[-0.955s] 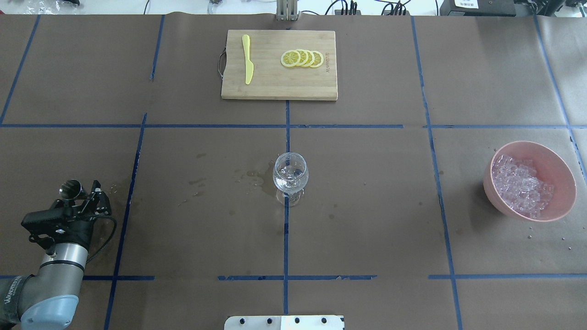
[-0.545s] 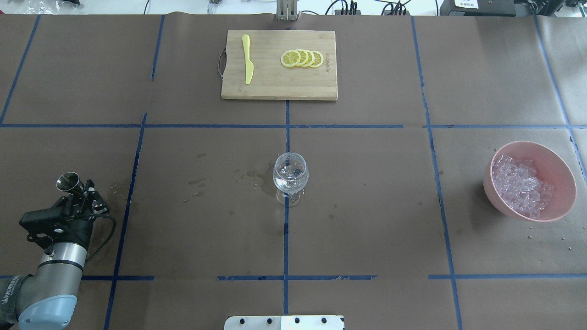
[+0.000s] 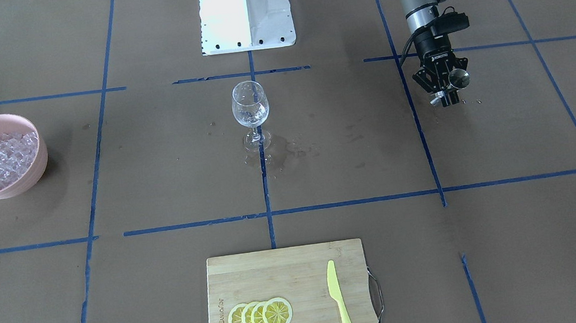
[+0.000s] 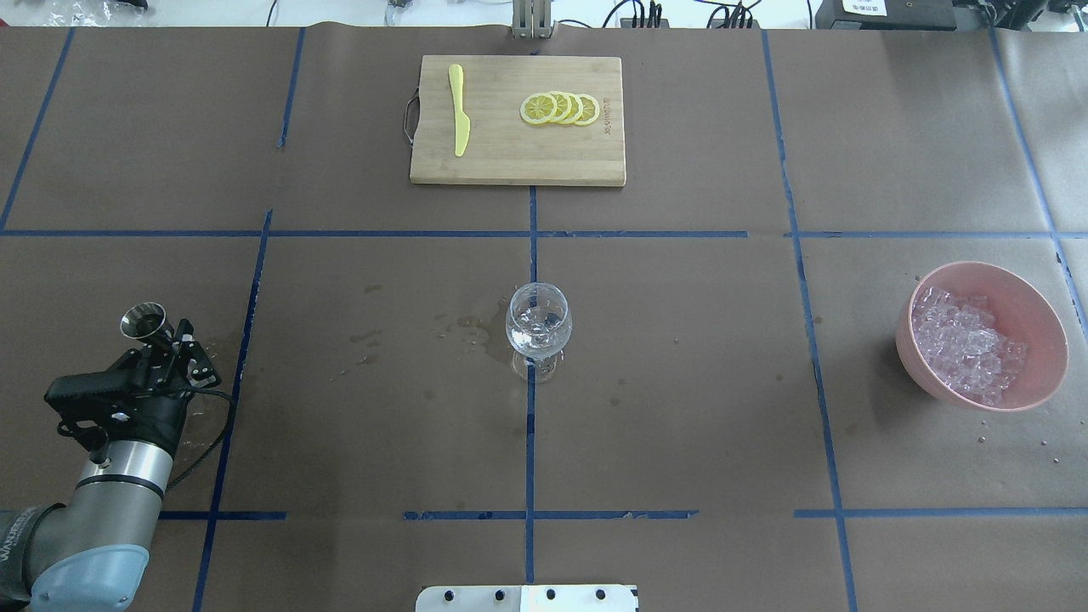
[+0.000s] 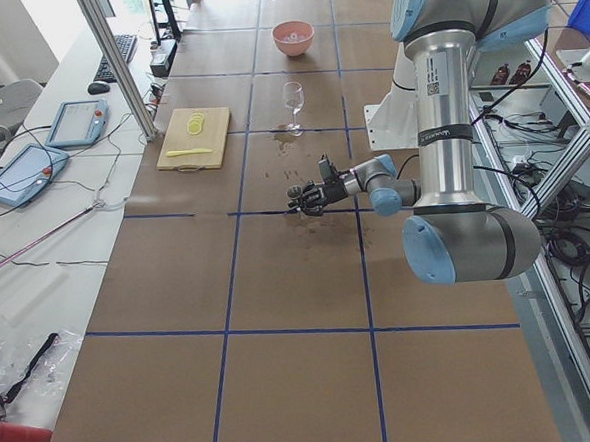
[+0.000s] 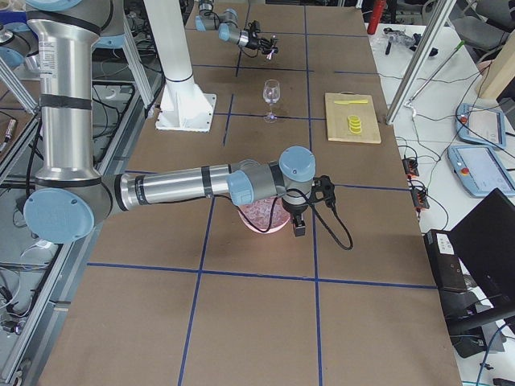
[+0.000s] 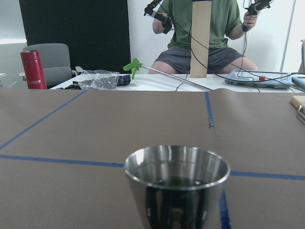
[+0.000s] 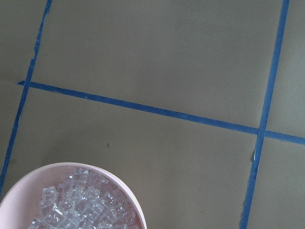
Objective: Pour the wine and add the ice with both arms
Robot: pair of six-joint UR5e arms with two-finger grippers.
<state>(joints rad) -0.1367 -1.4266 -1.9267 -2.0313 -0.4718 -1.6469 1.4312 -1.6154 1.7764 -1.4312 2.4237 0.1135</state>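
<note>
Left jaws clench the steel cup (image 4: 143, 320); hold it upright, wine glass (image 4: 538, 327) at three o'clock; right jaws: cannot tell.

The right hand (image 6: 299, 231) is out of the top view; the steel cup (image 7: 176, 188) and pink bowl (image 8: 71, 165) are cropped below.

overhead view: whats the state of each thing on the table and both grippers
left gripper, shut on metal cup
metal cup, upright in the grip, contents unclear
wine glass, upright, wet marks beside its foot
ice, piled in pink bowl
lemon slices, overlapped in a row on cutting board
knife, flat on the board
right gripper, out of view, open or shut cannot tell
</note>
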